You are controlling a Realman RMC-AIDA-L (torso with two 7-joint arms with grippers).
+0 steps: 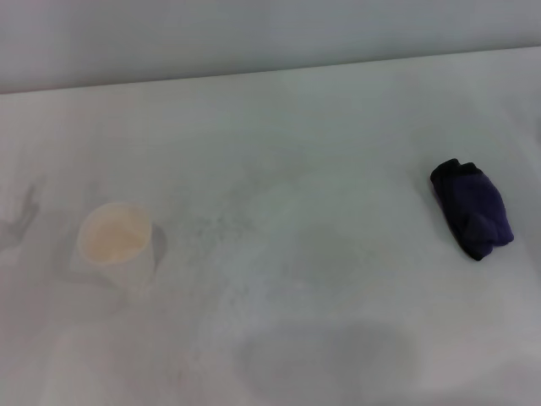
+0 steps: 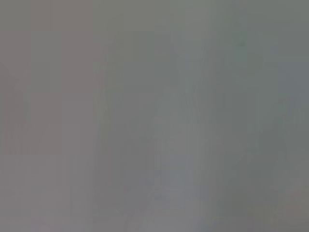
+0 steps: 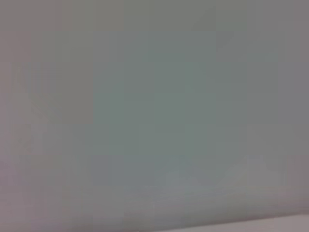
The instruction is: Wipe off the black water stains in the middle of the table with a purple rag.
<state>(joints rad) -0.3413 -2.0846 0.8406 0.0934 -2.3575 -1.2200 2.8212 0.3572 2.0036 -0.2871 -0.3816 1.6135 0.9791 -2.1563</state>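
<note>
The head view shows a wide white desk point(image 1: 279, 152) with faint grey speckles near its middle. The purple rag point(image 1: 473, 208) lies bunched up on the right side of the desk, its black edging showing at the far end and along the near corner. A white paper cup point(image 1: 117, 243) stands upright on the left side, well apart from the rag, its inside a pale cream. No dark blot can be made out between them; only faint greyish shading marks the middle and near part of the surface. Neither gripper appears in any view; the left one is open and the right one partly open. Both wrist views show only a featureless grey blur, save for a pale strip at the lower right edge of the right one.
</note>
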